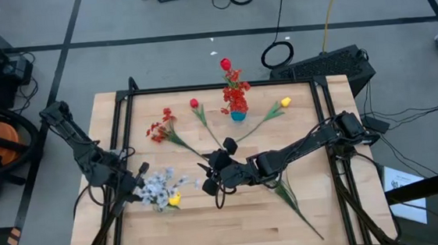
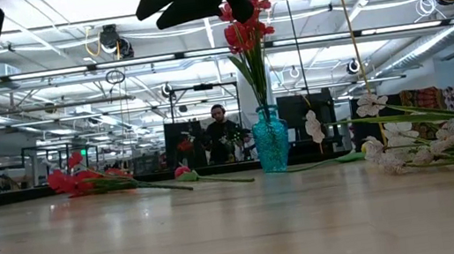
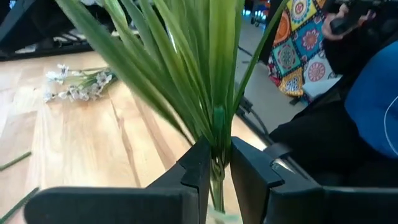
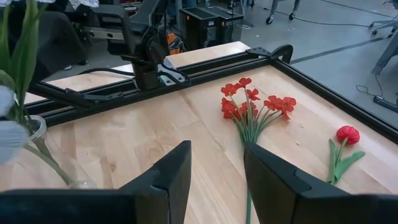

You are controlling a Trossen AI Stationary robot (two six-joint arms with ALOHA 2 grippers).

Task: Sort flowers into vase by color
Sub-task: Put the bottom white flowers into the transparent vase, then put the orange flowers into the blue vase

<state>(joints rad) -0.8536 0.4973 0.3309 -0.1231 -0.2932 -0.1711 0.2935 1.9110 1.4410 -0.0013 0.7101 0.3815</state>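
Note:
My left gripper is shut on a bunch of green stems near the table's left side. The bunch's pale white-grey blossoms and a yellow bud show beside it. A clear glass vase stands by that bunch. My right gripper hangs open above the table's middle and touches nothing. The teal vase holds red flowers. A red spray, a red bud and a yellow bud lie flat on the table. My left gripper pinches the bunch between its two fingers where the green stems and long leaves come together. The fingers lie across the stems. The leaves fan out beyond the fingers. Whether the stem ends stand in the glass vase is hidden by the gripper.
A white blossom spray with a long green stem lies on the table's right near part, partly under the right arm. A black frame rims the table. A seated person shows beyond the far edge. Bare wood lies along the near edge.

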